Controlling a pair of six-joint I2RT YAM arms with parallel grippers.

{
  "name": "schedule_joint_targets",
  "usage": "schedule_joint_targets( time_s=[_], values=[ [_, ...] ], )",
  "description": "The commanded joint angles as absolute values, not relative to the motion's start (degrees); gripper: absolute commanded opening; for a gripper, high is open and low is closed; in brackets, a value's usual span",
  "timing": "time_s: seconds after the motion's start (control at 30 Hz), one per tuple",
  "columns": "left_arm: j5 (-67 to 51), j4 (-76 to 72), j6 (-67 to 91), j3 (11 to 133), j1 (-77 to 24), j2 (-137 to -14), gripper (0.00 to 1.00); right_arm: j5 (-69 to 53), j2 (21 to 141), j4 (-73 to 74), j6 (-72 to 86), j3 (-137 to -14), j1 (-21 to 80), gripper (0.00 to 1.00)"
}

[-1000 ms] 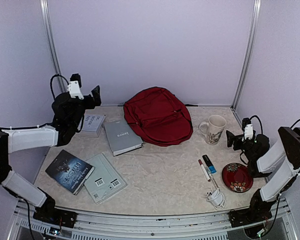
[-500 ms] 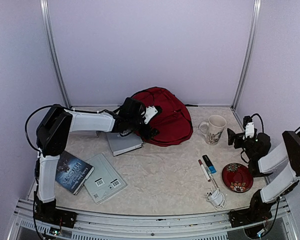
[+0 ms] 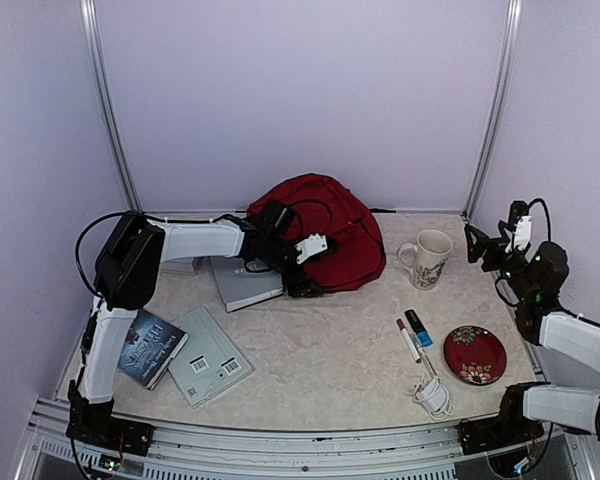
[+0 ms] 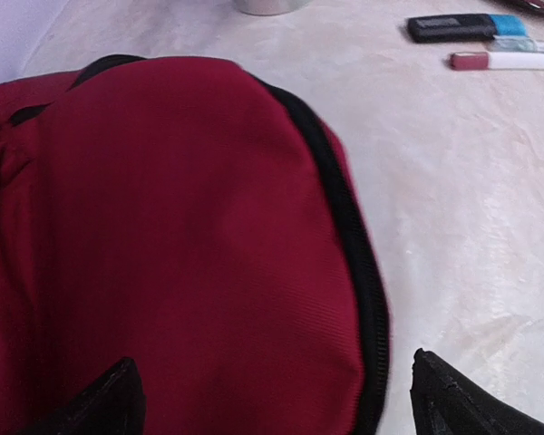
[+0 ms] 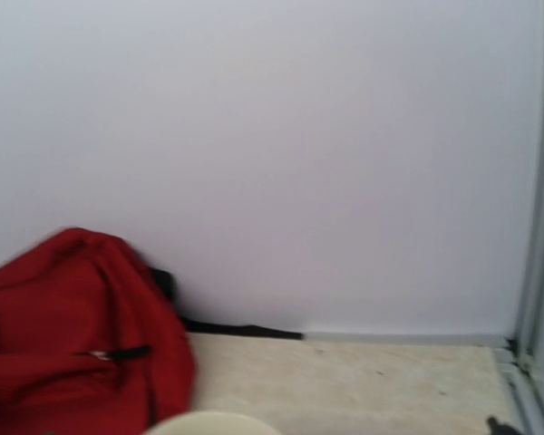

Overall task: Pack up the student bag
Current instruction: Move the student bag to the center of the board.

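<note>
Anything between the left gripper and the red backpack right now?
Nothing visible. The open left gripper hangs directly over the black-zippered edge of the large dark-red fabric backpack, with only red fabric showing between its jaws.

The pale table (image 3: 330, 350) bears the student bag (image 3: 330, 235), books (image 3: 210, 355), mug (image 3: 427, 258), markers (image 3: 412, 335), plate (image 3: 474, 355) and cable (image 3: 432, 395).
</note>
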State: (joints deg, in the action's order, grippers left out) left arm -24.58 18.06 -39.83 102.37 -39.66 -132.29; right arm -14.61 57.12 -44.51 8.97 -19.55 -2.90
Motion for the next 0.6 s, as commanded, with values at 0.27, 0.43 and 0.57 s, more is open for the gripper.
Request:
schedule_joint_targets(
  time_s=[0.27, 0.43, 0.57],
  values=[
    [-15.08, 14.67, -43.17, 98.62, -42.17, -131.08, 0.82, -23.79, 51.91, -31.34, 11.91, -24.53, -2.55, 1.0],
    [-10.19, 10.01, -42.48, 97.84, -42.81, -129.98, 0.05, -28.77, 50.98, -27.72, 13.75, -27.61, -2.55, 1.0],
    [-4.93, 6.46, -37.94, 94.18, -43.32, -121.75, 0.0, -30.88, 49.01, -21.18, 13.14, -30.77, -2.23, 1.0]
  ],
)
